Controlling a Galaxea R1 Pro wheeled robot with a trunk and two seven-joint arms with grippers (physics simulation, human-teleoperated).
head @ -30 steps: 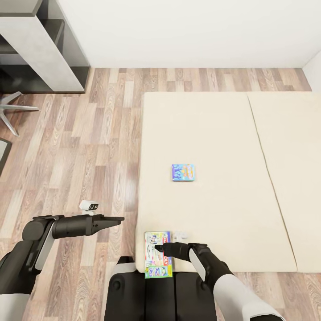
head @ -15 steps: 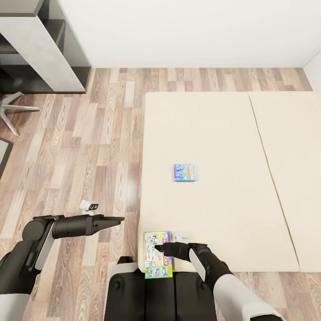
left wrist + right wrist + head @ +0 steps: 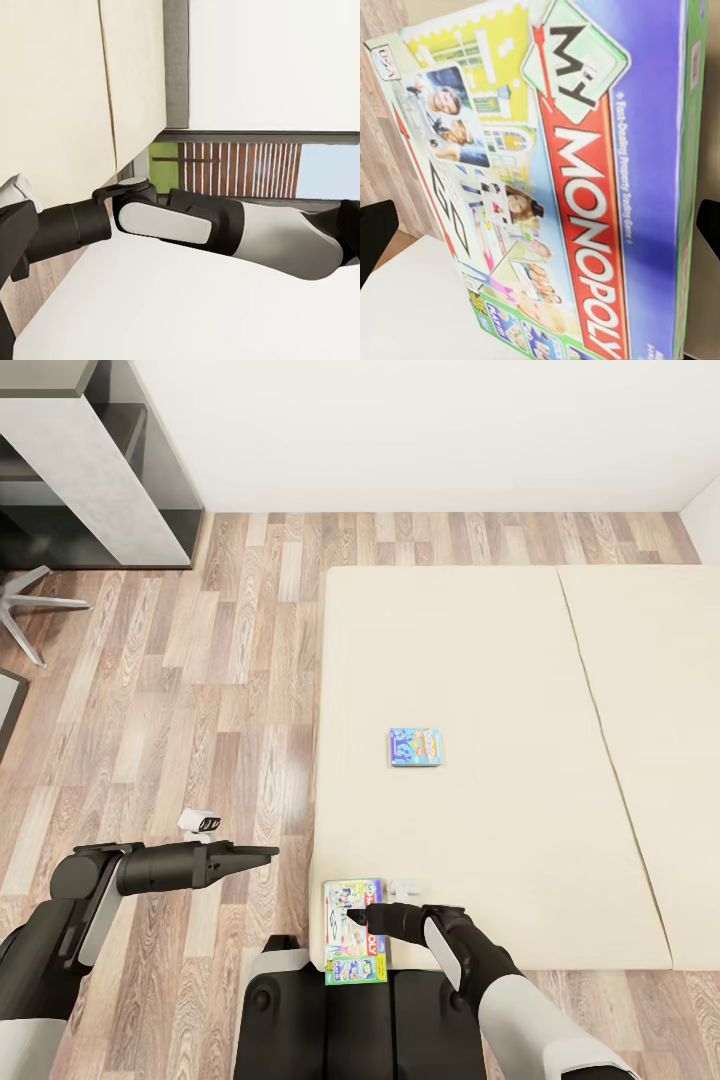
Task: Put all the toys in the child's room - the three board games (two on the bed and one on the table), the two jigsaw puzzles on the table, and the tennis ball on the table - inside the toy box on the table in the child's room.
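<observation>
On the beige bed [image 3: 500,660] a small blue board game [image 3: 416,747] lies flat near the middle of the left mattress. A larger, green-edged board game [image 3: 353,932] is held over the bed's near left corner, partly over the edge. My right gripper [image 3: 356,913] is holding it, and the printed lid [image 3: 555,187] is very close, with the fingers [image 3: 375,240] at either side. My left gripper [image 3: 268,851] hovers open over the floor left of the bed, holding nothing. The toy box, jigsaw puzzles and tennis ball are out of view.
The table [image 3: 95,465], a pale top on a dark cabinet, stands at the far left against the white wall. A chair's star base [image 3: 25,600] lies beside it. Wood-plank floor [image 3: 200,690] runs between table and bed. My base [image 3: 340,1020] touches the bed's near edge.
The head view has shifted very slightly to the left. Both arms and the blue board game stay where they were, and the larger game is still in my right gripper.
</observation>
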